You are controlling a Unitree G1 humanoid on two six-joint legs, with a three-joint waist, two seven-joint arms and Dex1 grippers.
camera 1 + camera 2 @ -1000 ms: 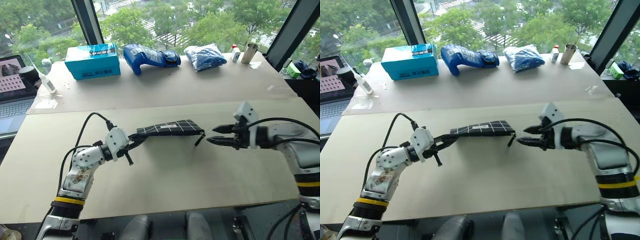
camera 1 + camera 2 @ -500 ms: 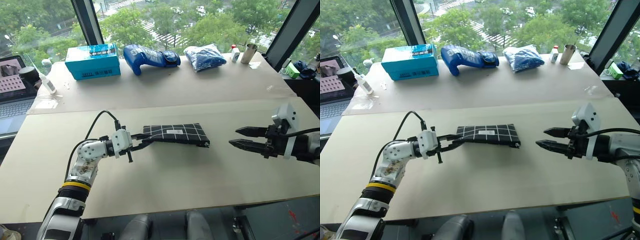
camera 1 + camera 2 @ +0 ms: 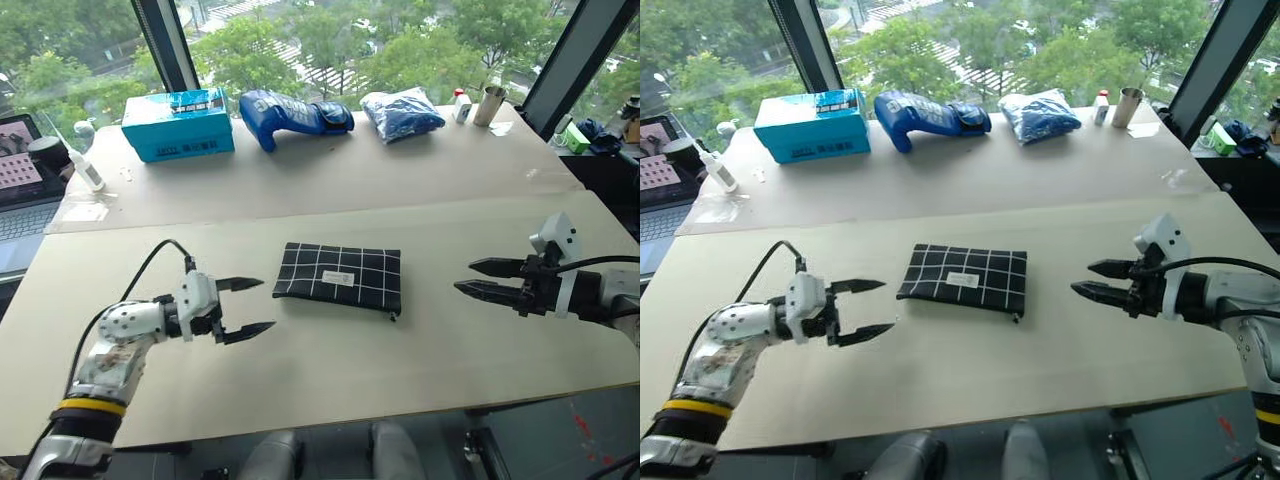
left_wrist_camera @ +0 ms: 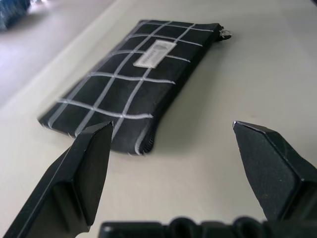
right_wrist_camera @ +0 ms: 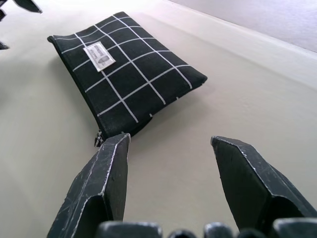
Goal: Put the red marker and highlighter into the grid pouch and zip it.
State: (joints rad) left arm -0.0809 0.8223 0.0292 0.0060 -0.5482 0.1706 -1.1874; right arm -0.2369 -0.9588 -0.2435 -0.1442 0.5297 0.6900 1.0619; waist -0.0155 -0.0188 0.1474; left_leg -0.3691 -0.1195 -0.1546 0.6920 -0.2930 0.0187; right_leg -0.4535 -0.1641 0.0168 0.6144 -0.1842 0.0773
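Both claws hang free with nothing in them! Left gripper (image 3: 245, 307), black fingers spread wide, sits just left of the flat black fabric grid pouch (image 3: 340, 277) with its white grid lines, pointing at its short left edge but apart from it. Right gripper (image 3: 480, 277), fingers also parted, hovers well to the right of the pouch, aimed back toward it across bare table.

And the pouch itself: lying flat on the near beige table (image 3: 400, 370), roughly central between the two arms, small white label (image 3: 962, 280) facing up. The zip pull (image 5: 98, 139) shows at the near right corner, and the edges look closed from these angles, no gap to be seen. Neither a red marker nor a lime-green highlighter is lying on the table; my judgement is they're inside, though the closed fabric hides that.

So by my reading, the job looks all but finished: pouch shut and set down, both claws clear of it. Little seems left beyond backing the arms off.

Further out, on the far table: a teal cardboard box (image 3: 178, 123) at far left, a blue boxing glove (image 3: 292, 111) beside it, a blue plastic bag (image 3: 403, 111), and a metal cup (image 3: 488, 104) at far right. A laptop (image 3: 20, 175) sits at the far left edge.
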